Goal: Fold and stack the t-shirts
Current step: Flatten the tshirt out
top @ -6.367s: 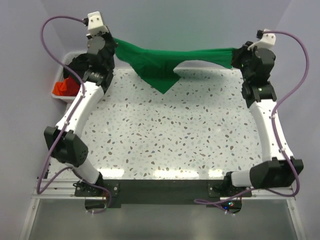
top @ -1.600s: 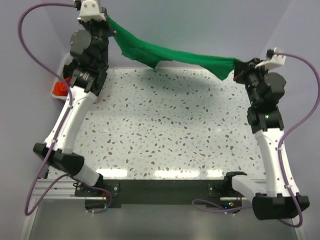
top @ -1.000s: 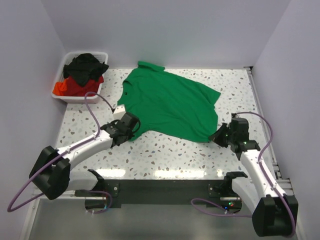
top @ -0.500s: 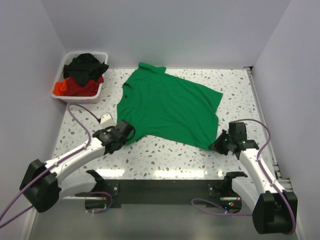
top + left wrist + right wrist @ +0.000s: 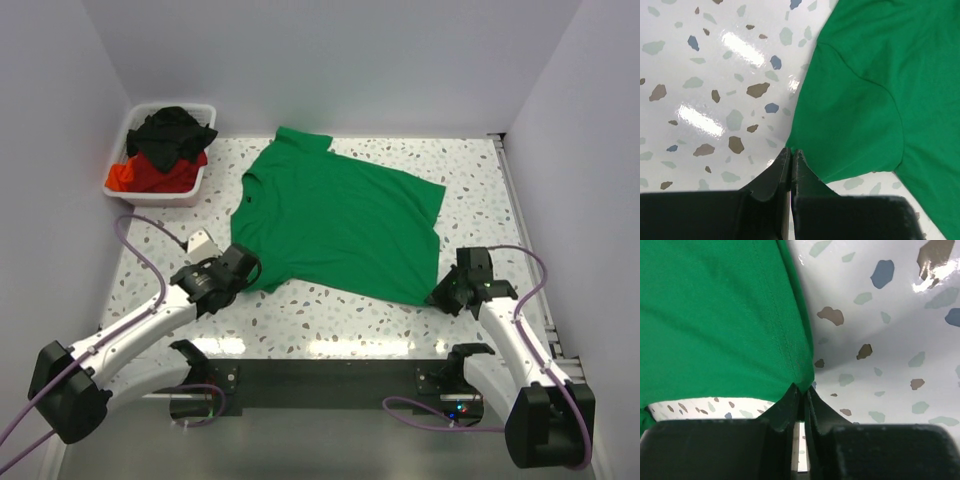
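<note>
- The left gripper (image 5: pixel 246 270) has its jaws pressed narrow on the edge of the green t-shirt (image 5: pixel 340 215). It pinches the near corner on the side toward the white bin (image 5: pixel 158 197).
- In the left wrist view we see the fingertips meet right at that hem, with only a sliver of cloth between them.
- The right gripper (image 5: pixel 441 296) is likewise closed tight, holding the near corner farthest from the white bin. The right wrist view shows the stitched hem running down into the closed jaws.
- The green t-shirt lies spread open and mostly flat on the table (image 5: pixel 330 310), just beside the white bin on the side toward the right arm. A few shallow wrinkles cross it, and it sits a little askew.
- A black t-shirt (image 5: pixel 172 130), a red t-shirt (image 5: pixel 150 176) and an orange t-shirt are bunched inside the white bin, the black one on top.
- We judge the task to be at an early stage. One shirt is laid out for folding, but we see no fold in it and no stack anywhere beside the white bin.
- What is left, as we read it, is every fold of the green shirt. After that the three shirts in the white bin need pulling out, spreading, folding and stacking.
</note>
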